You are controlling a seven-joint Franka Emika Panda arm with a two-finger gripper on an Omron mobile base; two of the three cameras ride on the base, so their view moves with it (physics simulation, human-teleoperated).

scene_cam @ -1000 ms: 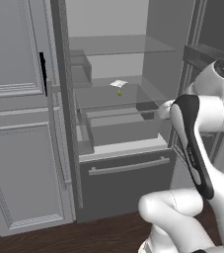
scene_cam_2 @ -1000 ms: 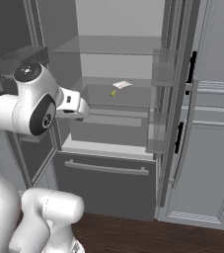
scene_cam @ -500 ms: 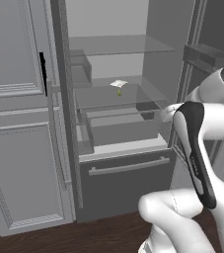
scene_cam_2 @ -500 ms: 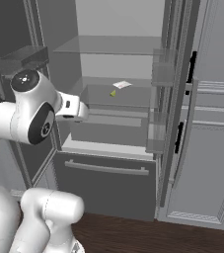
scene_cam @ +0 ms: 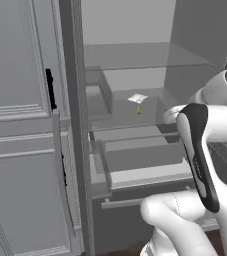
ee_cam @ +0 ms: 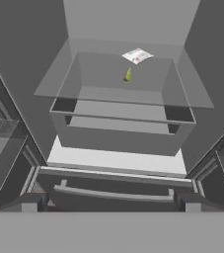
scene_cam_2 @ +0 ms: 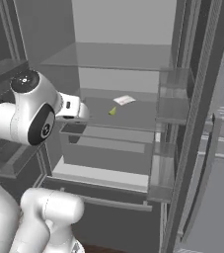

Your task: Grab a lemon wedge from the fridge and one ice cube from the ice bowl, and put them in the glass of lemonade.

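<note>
On the middle glass shelf of the open fridge (scene_cam: 135, 55) lies one lemon wedge (scene_cam: 138, 109), a tiny yellow-green pointed piece, standing apart from everything but one small flat white packet (scene_cam: 137, 98) just behind it. Hand view shows the same pair: wedge (ee_cam: 128, 75) near the shelf centre, packet (ee_cam: 137, 56) further back with a faint reddish mark on it. Right base view agrees, wedge (scene_cam_2: 112, 111) in front of the packet (scene_cam_2: 124, 100).

Fridge interior is matte grey, flat-walled. I count two clear glass shelves (ee_cam: 133, 96), smooth and see-through, one above the other. Below them sits one pale grey drawer, boxy, pulled forward, and under it a lower drawer front with one long bar handle (ee_cam: 114, 193). Door bins of clear plastic hang on both open doors.

Light grey panelled cabinet (scene_cam: 20, 125) stands to the left, with two short black handles (scene_cam: 49, 89).

My arm is white and glossy with a dark joint band. My pincer is spread fully wide, nothing between the fingers, well short of the wedge.
</note>
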